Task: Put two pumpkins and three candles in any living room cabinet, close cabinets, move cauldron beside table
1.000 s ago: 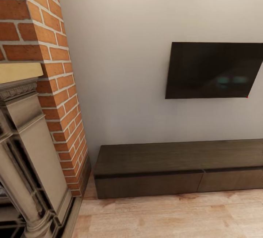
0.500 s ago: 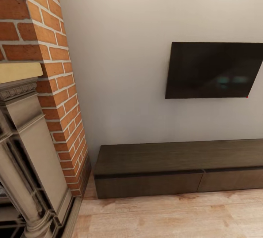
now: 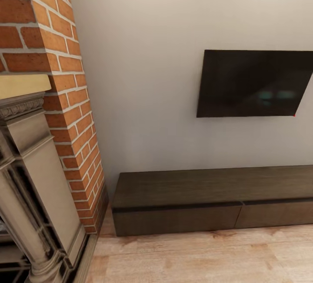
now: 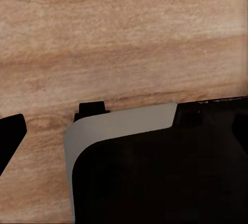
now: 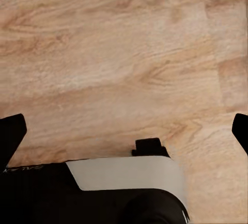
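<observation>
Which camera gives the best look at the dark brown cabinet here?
The head view: the cabinet runs along the wall under the TV, both visible drawer fronts flush and closed. Both wrist views look down at the wood floor instead.

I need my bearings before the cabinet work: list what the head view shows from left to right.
Stone fireplace surround → red brick column → plain pale wall → dark wall-mounted TV. The low dark cabinet starts just right of the brick and runs on below the TV.

The left arm's black two-fingered gripper (image 4: 124,126) points straight down, fingers spread wide and holding nothing. The right arm's black two-fingered gripper (image 5: 124,131) does likewise. Below each sits the robot's black-and-grey base (image 4: 155,172).
</observation>
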Robot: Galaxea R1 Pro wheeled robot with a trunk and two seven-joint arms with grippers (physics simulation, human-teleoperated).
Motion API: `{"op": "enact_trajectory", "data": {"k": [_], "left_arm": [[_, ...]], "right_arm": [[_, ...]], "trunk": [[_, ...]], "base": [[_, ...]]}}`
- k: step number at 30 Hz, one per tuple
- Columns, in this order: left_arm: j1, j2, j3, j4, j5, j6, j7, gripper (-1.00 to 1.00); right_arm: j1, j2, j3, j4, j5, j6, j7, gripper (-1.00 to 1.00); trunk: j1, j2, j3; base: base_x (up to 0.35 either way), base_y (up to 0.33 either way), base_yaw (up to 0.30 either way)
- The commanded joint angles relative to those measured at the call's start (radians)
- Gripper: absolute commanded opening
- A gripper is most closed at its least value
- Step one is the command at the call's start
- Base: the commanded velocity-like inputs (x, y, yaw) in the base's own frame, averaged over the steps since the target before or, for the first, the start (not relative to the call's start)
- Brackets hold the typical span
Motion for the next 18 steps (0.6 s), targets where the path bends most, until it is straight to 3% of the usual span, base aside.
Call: {"op": "enact_trajectory", "data": {"k": [1, 4, 5, 7, 10, 13, 17, 18], "left_arm": [[0.0, 0.001, 0.001, -0.002, 0.001, 0.004, -0.006, 1.0], [0.0, 0.003, 0.001, -0.004, 0.0, 0.019, -0.012, 1.0], [0.0, 0.002, 0.002, -0.003, 0.0, 0.022, -0.011, 1.0], [0.0, 0.0, 0.002, -0.003, -0.001, 0.024, -0.009, 1.0], [0.0, -0.003, 0.002, 0.001, -0.001, 0.024, -0.006, 1.0], [0.0, -0.004, 0.001, 0.006, -0.001, 0.025, -0.005, 1.0], [0.0, -0.005, -0.001, 0.009, -0.002, 0.025, -0.003, 1.0], [0.0, -0.006, -0.001, 0.009, -0.002, 0.025, -0.003, 1.0]], "right_arm": [[0.0, 0.0, 0.0, -0.034, -0.026, 0.018, 0.001, 1.0], [0.0, 0.001, 0.001, -0.269, -0.1, 0.166, 0.002, 1.0], [0.0, 0.001, 0.002, -0.388, -0.129, 0.244, 0.001, 1.0], [0.0, 0.001, 0.003, -0.497, -0.162, 0.319, 0.001, 1.0], [0.0, 0.002, 0.003, -0.569, -0.219, 0.367, 0.0, 1.0], [0.0, 0.003, 0.002, -0.597, -0.283, 0.373, 0.0, 1.0], [0.0, 0.002, 0.002, -0.661, -0.403, 0.379, 0.001, 1.0], [0.0, 0.002, 0.002, -0.671, -0.414, 0.38, 0.001, 1.0]], "trunk": [[0.0, 0.0, -0.001], [0.0, 0.0, -0.001], [0.0, 0.0, -0.001], [0.0, 0.0, -0.001], [0.0, 0.0, -0.001], [0.0, 0.0, -0.001], [0.0, 0.0, -0.001], [0.0, 0.0, -0.001]], "base": [[0.0, 0.0, 0.0], [0.0, 0.0, 0.0], [0.0, 0.0, 0.0], [0.0, 0.0, 0.0], [0.0, 0.0, 0.0], [0.0, 0.0, 0.0], [0.0, 0.0, 0.0], [0.0, 0.0, 0.0]]}}
